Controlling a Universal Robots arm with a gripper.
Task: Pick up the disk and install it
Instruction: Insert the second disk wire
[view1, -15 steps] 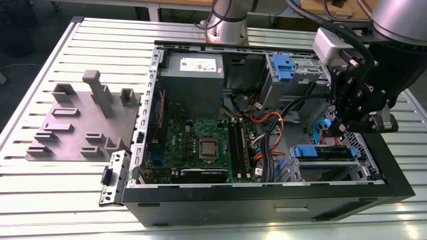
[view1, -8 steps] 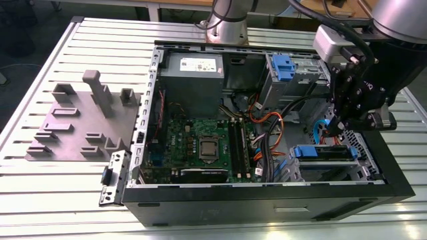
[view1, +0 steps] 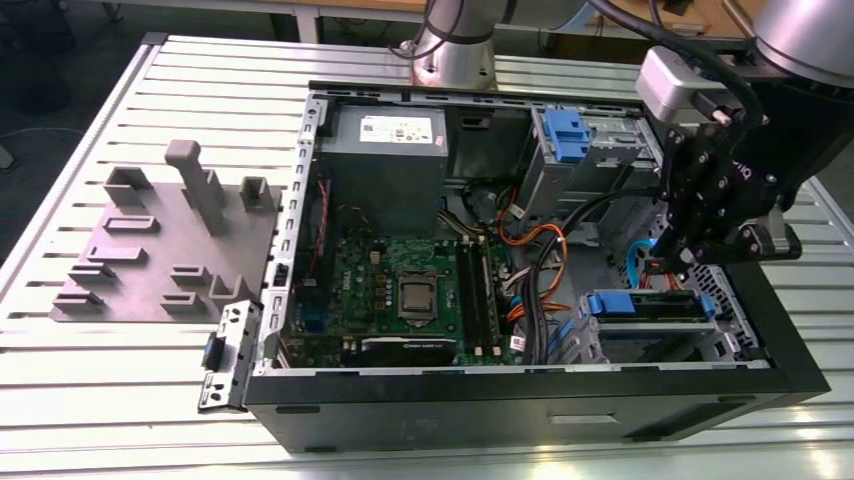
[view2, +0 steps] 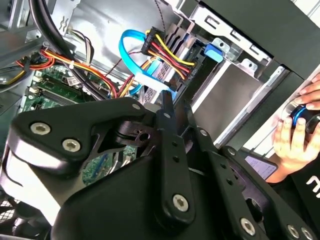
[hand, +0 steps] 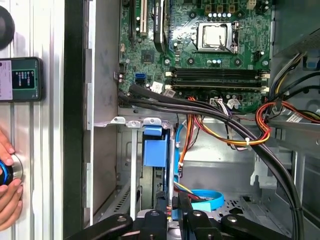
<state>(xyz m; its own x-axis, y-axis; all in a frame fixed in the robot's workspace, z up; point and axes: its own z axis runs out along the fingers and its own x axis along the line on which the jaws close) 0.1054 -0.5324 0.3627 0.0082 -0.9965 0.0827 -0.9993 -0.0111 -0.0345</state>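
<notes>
The disk (view1: 653, 306) stands on edge in the drive bay at the front corner of the open computer case (view1: 534, 405), on the exterior view's right, its blue rail facing up. In the first wrist view the disk (hand: 154, 150) shows as a blue rail end in a slot between metal bay walls. In the second wrist view its blue tab (view2: 214, 51) sits between silver frames. My gripper (view1: 683, 262) hangs just above the disk, slightly behind it. In both wrist views the gripper (view2: 167, 102) (hand: 171, 197) points into the bay among blue and yellow cables.
A motherboard (view1: 414, 290), a grey power supply (view1: 387, 140) and orange and black cable bundles (view1: 534, 245) lie inside the case. A second blue-latched bay (view1: 567, 135) sits at the back. A grey fixture plate (view1: 147, 250) lies on the slatted table. A person's hand (hand: 7, 182) rests on a knob.
</notes>
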